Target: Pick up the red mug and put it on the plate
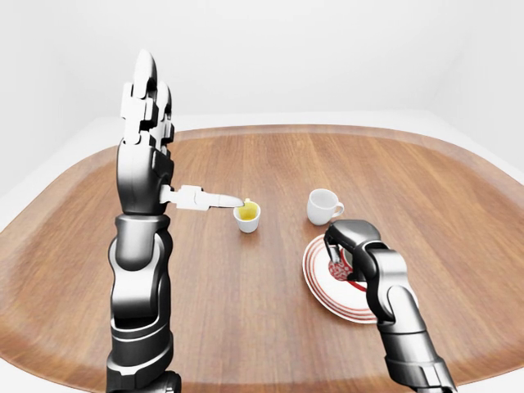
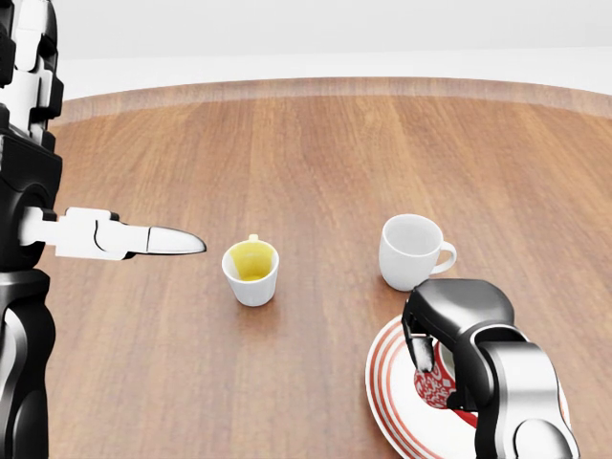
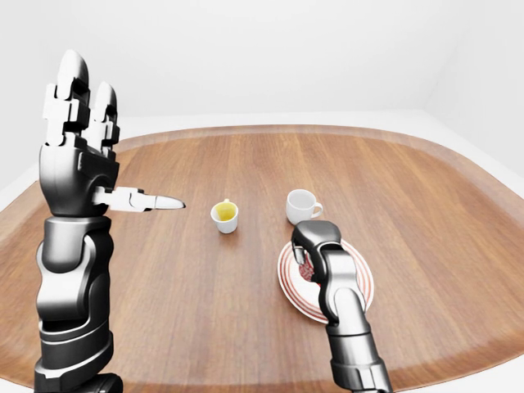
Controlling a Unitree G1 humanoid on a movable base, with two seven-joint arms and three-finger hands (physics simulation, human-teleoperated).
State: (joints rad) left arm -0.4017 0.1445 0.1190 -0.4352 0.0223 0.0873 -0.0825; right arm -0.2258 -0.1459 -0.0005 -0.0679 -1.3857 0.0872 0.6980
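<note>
1. The red patterned mug (image 2: 438, 387) is held over the white plate with red concentric rings (image 2: 392, 382), under the right hand (image 2: 442, 356), whose fingers are clamped round it; whether its base touches the plate cannot be told.
2. The white ceramic cup (image 2: 411, 251) is seen just above that hand in the head view; the small white cup with yellow inside (image 2: 251, 271) lies well to its left on the round wooden table (image 2: 316, 153).
3. A tip or roll off the plate is judged possible if the mug is released tilted or before contact.
4. The right forearm is bent down over the plate. The left hand (image 3: 82, 123) is raised upright, fingers spread apart, holding nothing.
</note>
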